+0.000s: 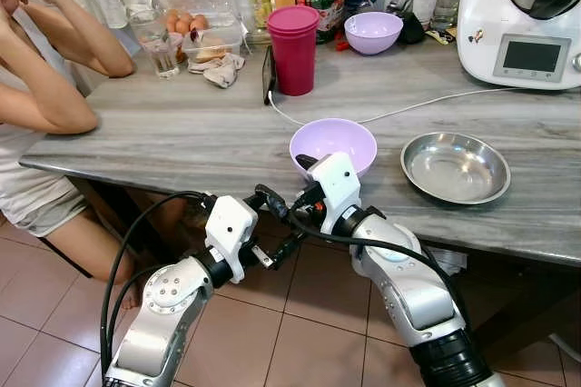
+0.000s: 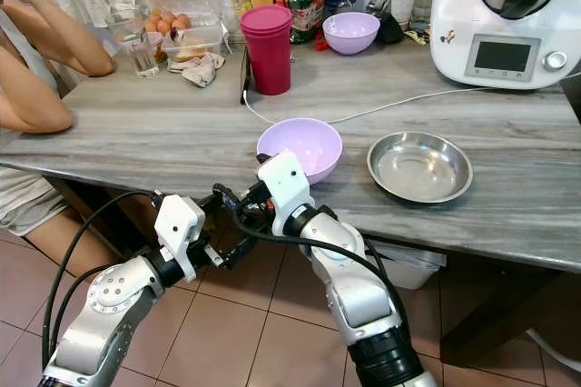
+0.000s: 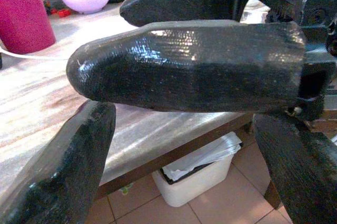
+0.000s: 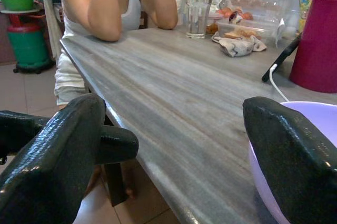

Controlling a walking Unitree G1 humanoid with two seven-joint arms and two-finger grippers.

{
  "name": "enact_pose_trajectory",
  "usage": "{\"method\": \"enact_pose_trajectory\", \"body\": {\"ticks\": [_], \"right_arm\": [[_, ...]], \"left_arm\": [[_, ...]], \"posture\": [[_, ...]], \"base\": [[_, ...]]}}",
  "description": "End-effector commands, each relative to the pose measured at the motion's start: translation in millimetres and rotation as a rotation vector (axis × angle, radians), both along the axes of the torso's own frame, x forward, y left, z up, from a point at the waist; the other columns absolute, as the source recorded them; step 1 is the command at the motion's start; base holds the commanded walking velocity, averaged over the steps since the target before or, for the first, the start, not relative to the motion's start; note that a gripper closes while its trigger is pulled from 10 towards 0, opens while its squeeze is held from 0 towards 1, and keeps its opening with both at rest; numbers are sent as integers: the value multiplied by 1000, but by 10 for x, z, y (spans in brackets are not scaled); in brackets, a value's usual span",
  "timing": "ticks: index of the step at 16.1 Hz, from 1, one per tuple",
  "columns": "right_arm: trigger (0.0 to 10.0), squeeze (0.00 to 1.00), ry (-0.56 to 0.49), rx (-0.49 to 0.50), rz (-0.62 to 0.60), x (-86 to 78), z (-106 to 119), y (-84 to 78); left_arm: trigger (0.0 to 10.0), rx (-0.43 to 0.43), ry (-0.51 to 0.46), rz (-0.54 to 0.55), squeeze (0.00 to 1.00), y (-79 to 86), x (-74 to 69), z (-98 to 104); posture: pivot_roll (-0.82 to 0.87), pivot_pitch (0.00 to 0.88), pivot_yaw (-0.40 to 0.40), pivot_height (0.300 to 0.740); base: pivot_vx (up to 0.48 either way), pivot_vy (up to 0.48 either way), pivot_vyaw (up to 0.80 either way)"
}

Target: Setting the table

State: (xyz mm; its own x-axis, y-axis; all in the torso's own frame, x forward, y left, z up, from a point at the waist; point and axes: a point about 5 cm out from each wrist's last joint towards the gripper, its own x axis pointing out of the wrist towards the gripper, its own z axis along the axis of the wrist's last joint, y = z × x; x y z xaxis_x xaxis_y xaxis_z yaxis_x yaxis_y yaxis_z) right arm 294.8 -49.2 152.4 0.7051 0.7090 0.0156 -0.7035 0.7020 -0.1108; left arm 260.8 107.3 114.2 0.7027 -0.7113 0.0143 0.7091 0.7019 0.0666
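Grey wood-grain table (image 1: pixel 182 133). Lilac bowl (image 1: pixel 332 144) sits at the table's near edge, about mid-length. Steel dish (image 1: pixel 455 167) just beside it, toward the right end, also near the front edge; the two are apart.

Right gripper (image 1: pixel 292 194) is at the near edge, just in front of the lilac bowl. Fingers spread apart, holding nothing; in the right wrist view one finger (image 4: pixel 295 155) stands against the bowl's rim on the outside, whether touching I cannot tell, and the other finger (image 4: pixel 58 150) hangs off the table edge over the floor.

Left gripper (image 1: pixel 281 246) is out past the table edge, over the tiled floor (image 1: pixel 300 314), just under the right gripper. Its fingers (image 3: pixel 52 176) are parted and empty, the right gripper's finger crossing between them.

Further back: stack of magenta cups (image 1: pixel 292 49) mid-table, second lilac bowl (image 1: pixel 373 32) by the far edge, white kitchen machine (image 1: pixel 522 24) at the far right corner. A person (image 1: pixel 41 105) sits at the left end, elbows on the table.
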Motion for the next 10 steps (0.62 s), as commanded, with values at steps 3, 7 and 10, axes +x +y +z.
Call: {"method": "enact_pose_trajectory", "body": {"ticks": [3,7,10], "right_arm": [[10000,1000,41,12,25,-68,-68,53],[10000,1000,92,38,-49,-6,-162,-85],[10000,1000,140,79,-118,67,-220,-217]], "left_arm": [[10000,20,2,34,0,54,29,-16],[10000,20,6,25,0,24,15,-28],[10000,23,9,25,0,26,20,-33]], "posture": [[-223,59,113,740],[-230,67,114,740],[-234,72,117,740]], "base": [[0,0,0],[0,0,0],[0,0,0]]}}
